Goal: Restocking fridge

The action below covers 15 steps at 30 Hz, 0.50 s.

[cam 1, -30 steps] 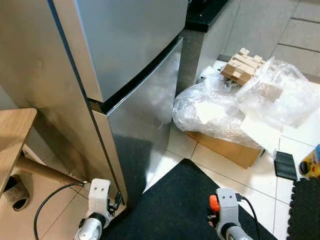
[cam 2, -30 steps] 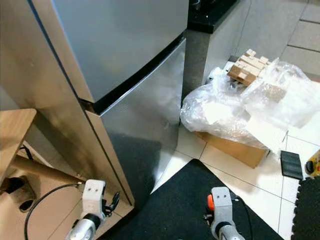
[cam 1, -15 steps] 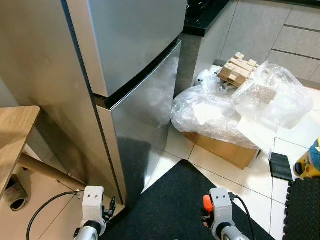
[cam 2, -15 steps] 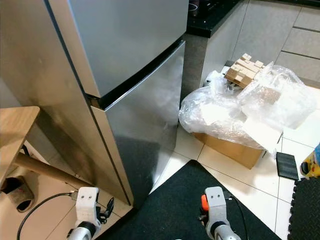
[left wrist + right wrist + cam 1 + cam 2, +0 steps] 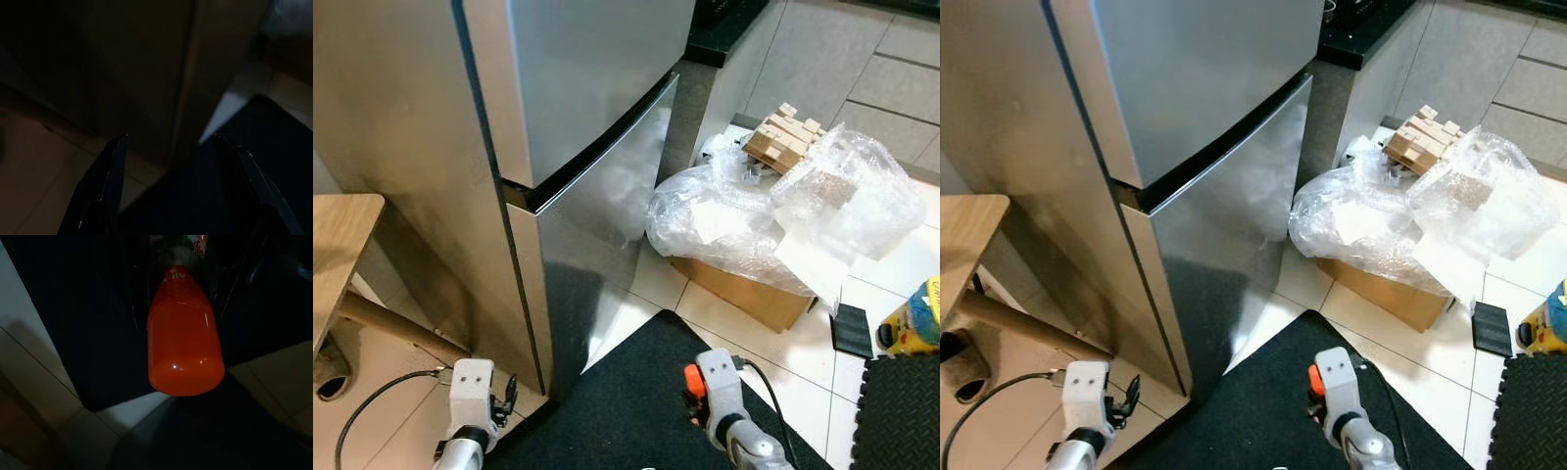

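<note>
The fridge (image 5: 558, 147) is a 2-door stainless-steel unit with both doors closed. The right tool (image 5: 182, 298) grips an orange bottle (image 5: 185, 340) with a partly visible label, held low above the black mat (image 5: 636, 401). The left tool (image 5: 168, 186) hangs open near the fridge base. A cardboard box (image 5: 744, 294) beside the fridge carries crumpled clear plastic wrap (image 5: 783, 215).

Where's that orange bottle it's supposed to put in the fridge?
The orange bottle is held in the right end effector, low on the robot's right side above the black mat, just in front of the closed fridge.
</note>
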Tool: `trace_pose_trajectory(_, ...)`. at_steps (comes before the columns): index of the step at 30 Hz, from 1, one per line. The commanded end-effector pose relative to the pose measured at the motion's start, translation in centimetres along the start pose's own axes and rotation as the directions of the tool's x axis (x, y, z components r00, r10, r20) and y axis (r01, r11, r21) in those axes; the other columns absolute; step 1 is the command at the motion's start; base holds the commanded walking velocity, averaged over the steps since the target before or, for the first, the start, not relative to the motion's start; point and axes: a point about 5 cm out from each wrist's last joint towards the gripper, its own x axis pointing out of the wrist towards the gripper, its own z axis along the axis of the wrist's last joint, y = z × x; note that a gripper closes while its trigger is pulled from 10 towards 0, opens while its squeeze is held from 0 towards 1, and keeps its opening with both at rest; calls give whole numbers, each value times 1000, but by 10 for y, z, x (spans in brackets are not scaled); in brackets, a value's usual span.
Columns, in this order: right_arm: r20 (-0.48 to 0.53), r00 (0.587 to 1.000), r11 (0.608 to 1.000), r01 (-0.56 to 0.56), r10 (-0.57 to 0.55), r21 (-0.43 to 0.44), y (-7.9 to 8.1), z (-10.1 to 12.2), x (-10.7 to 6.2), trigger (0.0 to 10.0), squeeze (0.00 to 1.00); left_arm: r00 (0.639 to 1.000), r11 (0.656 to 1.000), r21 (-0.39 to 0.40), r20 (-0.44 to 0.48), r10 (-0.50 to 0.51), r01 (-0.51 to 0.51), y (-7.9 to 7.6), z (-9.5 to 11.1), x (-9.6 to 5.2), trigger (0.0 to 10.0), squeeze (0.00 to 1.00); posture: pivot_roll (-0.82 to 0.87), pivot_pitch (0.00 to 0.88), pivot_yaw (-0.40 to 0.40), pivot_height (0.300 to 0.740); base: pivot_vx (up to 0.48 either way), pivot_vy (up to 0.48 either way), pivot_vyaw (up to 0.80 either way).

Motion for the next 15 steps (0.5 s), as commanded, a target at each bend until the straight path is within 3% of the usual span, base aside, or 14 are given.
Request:
trace_pose_trajectory(1,-39,999,1000,15,-14,20,-1,-9,-3,10000,0,997,999,8,65,-35,35,5,13,5,10000,0,-32,83,-74,740,0,0,0)
trace_pose_trajectory(3,-38,999,999,21,-20,29,-2,-10,-4,10000,0,994,998,9,95,-59,58,5,20,9,10000,0,-36,83,-70,740,0,0,0)
trace_pose_trajectory(7,-38,998,997,54,-52,51,-7,-15,-8,10000,0,956,979,16,212,-201,202,19,68,36,10000,0,-57,83,-54,740,0,0,0)
trace_pose_trajectory(8,-38,998,997,54,-52,51,-7,-15,-8,10000,0,956,979,16,212,-201,202,19,68,36,10000,0,-57,83,-54,740,0,0,0)
trace_pose_trajectory(11,-44,996,995,80,-77,62,-12,-20,-12,10000,0,926,960,20,260,-273,278,37,104,52,10000,0,-74,82,-44,740,0,0,0)
trace_pose_trajectory(15,-45,995,993,94,-91,66,-16,-22,-14,10000,0,904,939,50,256,-342,341,47,124,59,10000,0,-82,83,-36,740,0,0,0)
